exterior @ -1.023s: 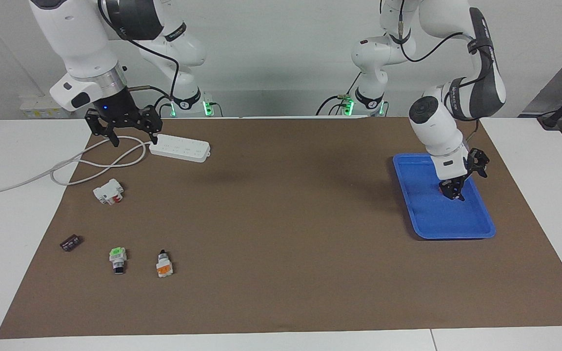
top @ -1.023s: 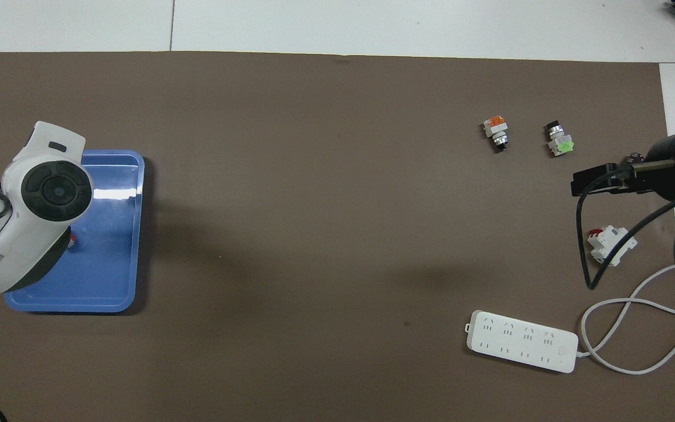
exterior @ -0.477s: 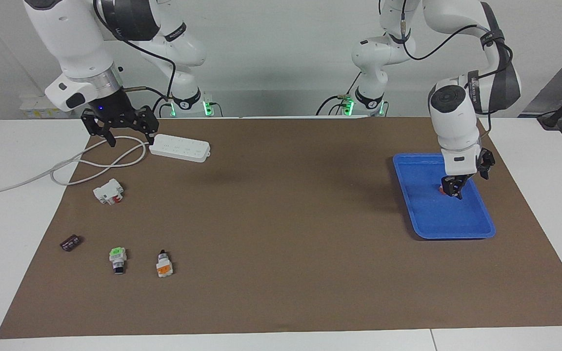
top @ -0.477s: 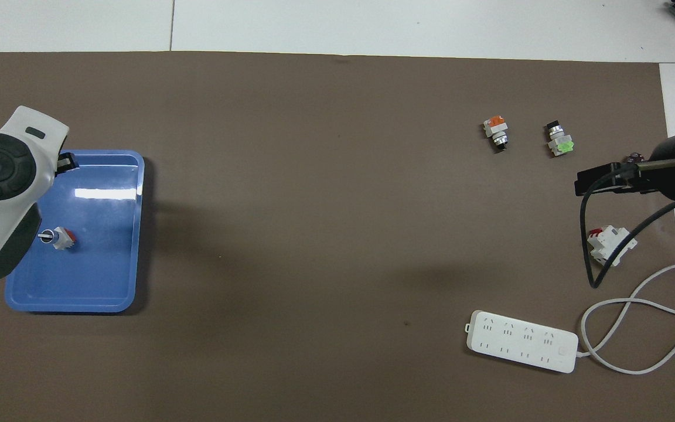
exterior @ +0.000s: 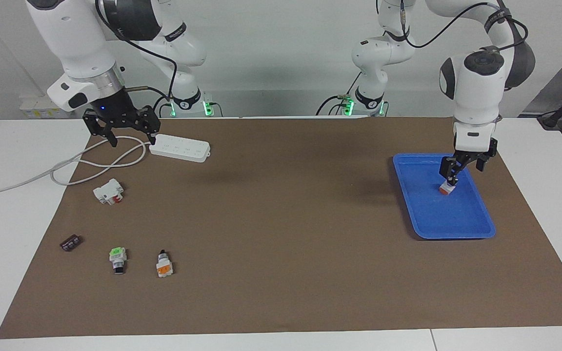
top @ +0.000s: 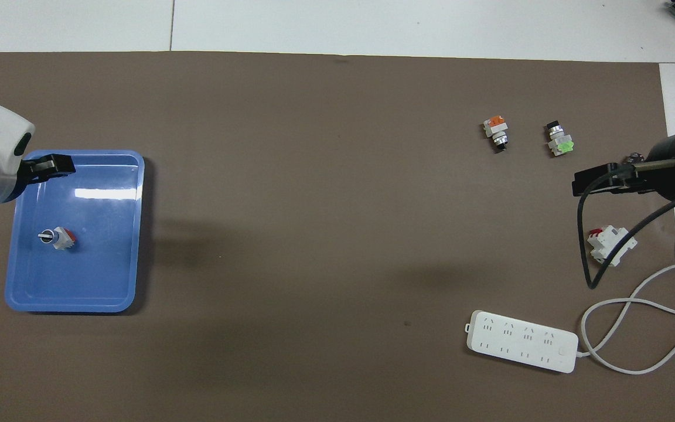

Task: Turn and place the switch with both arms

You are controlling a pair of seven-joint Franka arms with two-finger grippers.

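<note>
The switch (exterior: pixel 446 189) (top: pixel 56 237), white-bodied with a black knob and a red end, rests alone in the blue tray (exterior: pixel 456 233) (top: pixel 74 302) at the left arm's end of the table. My left gripper (exterior: pixel 464 174) (top: pixel 50 166) hangs open well above the tray, towards its edge farther from the robots, and holds nothing. At the right arm's end, my right gripper (exterior: pixel 133 141) (top: pixel 592 180) is raised and open, empty, over bare mat.
A white power strip (exterior: pixel 179 147) (top: pixel 522 349) with its looped cable lies near the right arm's base. On the mat there lie a white block with a red part (exterior: pixel 109 191), a green-capped switch (exterior: pixel 117 258), an orange-faced switch (exterior: pixel 164 265) and a small dark part (exterior: pixel 70 242).
My left gripper has risen and drawn back from the switch, which now lies uncovered in the tray. The right gripper has hardly moved.
</note>
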